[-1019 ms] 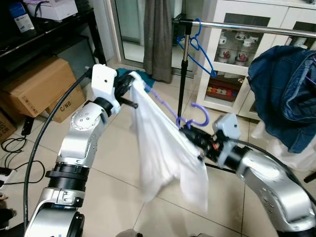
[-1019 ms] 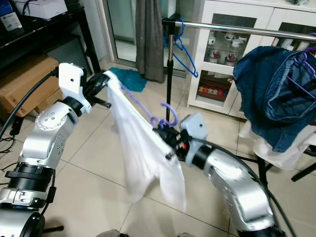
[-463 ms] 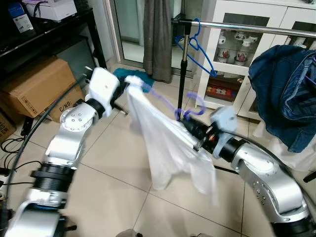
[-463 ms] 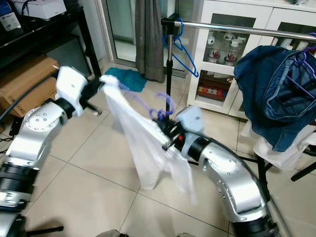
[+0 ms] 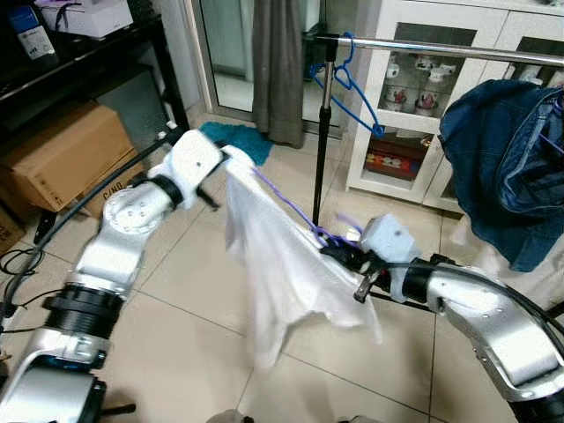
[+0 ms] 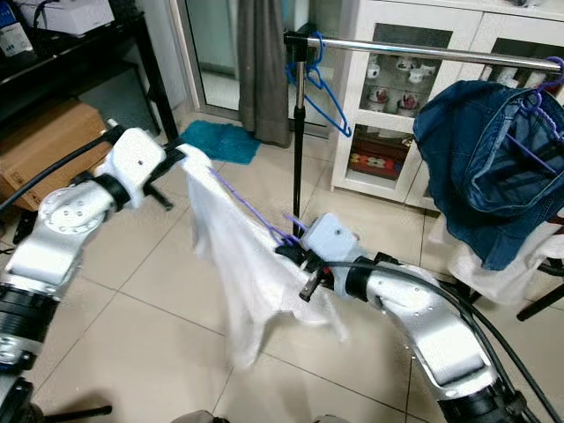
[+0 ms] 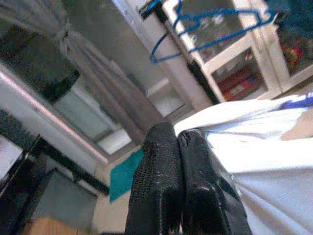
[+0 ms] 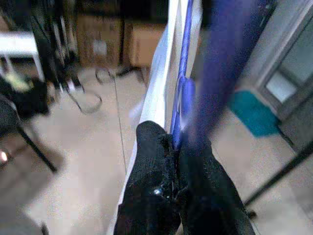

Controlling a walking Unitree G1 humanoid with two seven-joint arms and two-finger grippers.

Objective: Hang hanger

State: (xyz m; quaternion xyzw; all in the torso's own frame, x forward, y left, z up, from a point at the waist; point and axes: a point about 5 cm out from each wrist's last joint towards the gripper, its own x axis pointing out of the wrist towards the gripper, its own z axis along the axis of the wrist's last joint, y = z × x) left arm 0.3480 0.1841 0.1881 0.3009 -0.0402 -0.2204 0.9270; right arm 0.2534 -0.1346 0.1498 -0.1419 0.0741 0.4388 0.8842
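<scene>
Stretching between the two arms, a white garment [image 5: 291, 273] on a purple hanger [image 5: 286, 204] hangs out in the air over the tiled floor [image 5: 176, 308], its loose cloth drooping toward 6 o'clock. The left gripper [image 5: 231, 159], at about 10 o'clock from the middle of the eye views, has its black fingers [image 7: 166, 186] pressed together on the upper corner of the garment, as the left wrist view shows. The right gripper [image 5: 328, 253], near the middle of the scene, pinches the hanger just below its hook; in the right wrist view its fingers [image 8: 156, 181] are squeezed tight around the purple stem. The hanger's arm runs as a thin purple line from the left gripper down toward the right one. Above and behind, toward 12 to 2 o'clock, a metal clothes rail [image 5: 423, 48] on a black upright pole [image 5: 322, 132] carries a bare blue hanger [image 5: 352, 84] near its end, and a denim jacket [image 5: 502, 167] hangs farther along at 2 o'clock. The garment's hanger is well apart from the rail, below it. A white glass-door cabinet [image 5: 414, 115] stands behind the rail, a grey curtain [image 5: 275, 70] at 12 o'clock, and cardboard boxes [image 5: 62, 159] at 9 o'clock.
</scene>
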